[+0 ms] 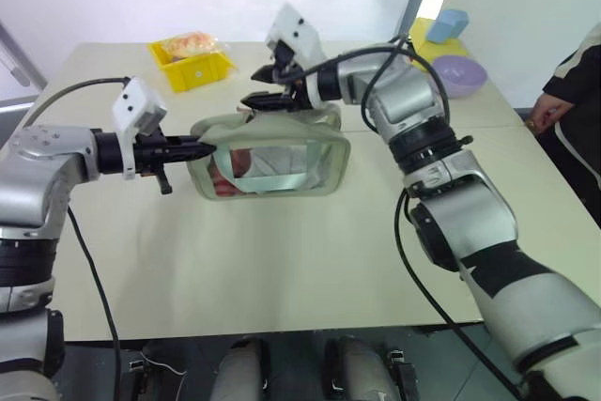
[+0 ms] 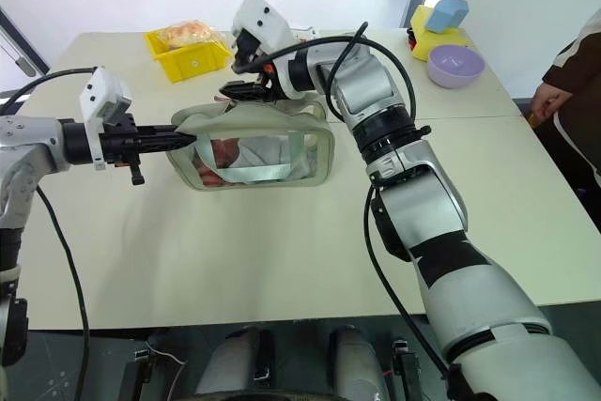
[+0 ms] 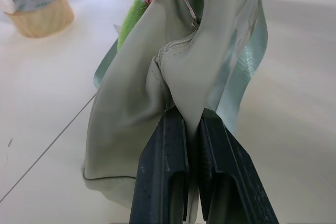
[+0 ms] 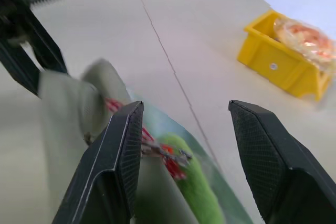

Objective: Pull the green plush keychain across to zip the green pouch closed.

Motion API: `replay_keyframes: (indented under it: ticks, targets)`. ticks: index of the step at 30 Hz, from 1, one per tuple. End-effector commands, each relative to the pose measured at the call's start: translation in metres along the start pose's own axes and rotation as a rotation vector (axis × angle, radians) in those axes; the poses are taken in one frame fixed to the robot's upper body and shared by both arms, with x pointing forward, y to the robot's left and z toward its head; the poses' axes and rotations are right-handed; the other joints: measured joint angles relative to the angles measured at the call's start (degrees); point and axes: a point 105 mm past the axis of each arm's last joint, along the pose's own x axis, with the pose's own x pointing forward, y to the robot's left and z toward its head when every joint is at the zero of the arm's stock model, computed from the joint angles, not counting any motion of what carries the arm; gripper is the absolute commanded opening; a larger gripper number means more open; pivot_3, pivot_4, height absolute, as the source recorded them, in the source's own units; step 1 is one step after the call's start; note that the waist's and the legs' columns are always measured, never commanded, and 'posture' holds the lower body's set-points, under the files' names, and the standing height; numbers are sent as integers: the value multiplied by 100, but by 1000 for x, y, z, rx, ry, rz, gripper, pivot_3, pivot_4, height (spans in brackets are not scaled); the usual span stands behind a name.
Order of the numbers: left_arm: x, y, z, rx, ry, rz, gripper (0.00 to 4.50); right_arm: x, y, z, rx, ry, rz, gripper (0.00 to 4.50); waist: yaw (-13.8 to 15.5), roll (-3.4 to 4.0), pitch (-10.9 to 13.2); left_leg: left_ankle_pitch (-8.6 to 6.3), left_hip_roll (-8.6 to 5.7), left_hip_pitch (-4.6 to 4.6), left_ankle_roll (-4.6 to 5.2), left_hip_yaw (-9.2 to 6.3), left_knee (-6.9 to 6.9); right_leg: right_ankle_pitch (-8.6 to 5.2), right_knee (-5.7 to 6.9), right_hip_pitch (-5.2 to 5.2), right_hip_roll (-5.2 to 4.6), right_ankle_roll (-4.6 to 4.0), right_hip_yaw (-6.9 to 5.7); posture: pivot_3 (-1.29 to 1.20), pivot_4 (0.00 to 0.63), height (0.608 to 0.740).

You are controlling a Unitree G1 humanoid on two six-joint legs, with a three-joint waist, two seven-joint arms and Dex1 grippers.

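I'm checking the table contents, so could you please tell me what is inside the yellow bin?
The yellow bin holds a clear bag of something orange and pale, heaped above its rim. What the bag contains, and anything lying beneath it, is covered.

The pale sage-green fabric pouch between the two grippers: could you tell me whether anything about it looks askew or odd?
The pale sage-green fabric pouch is held up on its side, its end pinched and puckered in the shut left gripper. The lime-green plush keychain lies loose between the fingers of the open right gripper, ungripped. Nothing looks spilled or damaged.
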Motion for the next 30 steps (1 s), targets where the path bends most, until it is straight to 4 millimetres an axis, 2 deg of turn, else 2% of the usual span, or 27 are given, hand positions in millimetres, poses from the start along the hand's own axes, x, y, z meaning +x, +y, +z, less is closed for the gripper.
replay_keyframes:
  ticks: [1,7,8,17,22,30]
  targets:
    - [-7,1,5,20,-5,23,0,-11,-9,5,-137,7,-20,2656,-18,0,0,0,1,1,0,0,-1,0,0,0,0,0,0,0,150,739]
    - [-8,2,5,24,-7,36,0,-17,-8,8,-237,5,-7,2656,-37,1,1,0,7,4,0,1,-2,0,0,-1,5,0,0,0,150,739]
    - [-9,4,6,26,-7,41,0,-15,-3,7,-284,4,11,2656,-36,1,1,0,8,4,0,1,-2,0,0,-1,5,0,0,0,150,739]
    - [-9,6,7,30,-12,50,0,3,20,11,-451,-50,43,2656,-36,1,1,1,8,3,-1,3,-1,0,0,-1,4,0,0,0,150,739]
    - [-8,6,7,32,-12,51,0,20,33,18,-594,-92,29,2656,-37,1,1,1,8,4,-2,3,-1,0,0,-1,5,0,0,0,150,739]
    - [-7,6,9,33,-16,53,0,40,44,33,-691,-214,-34,2656,-46,1,1,2,9,4,-4,4,-1,0,0,-1,5,0,0,0,150,739]
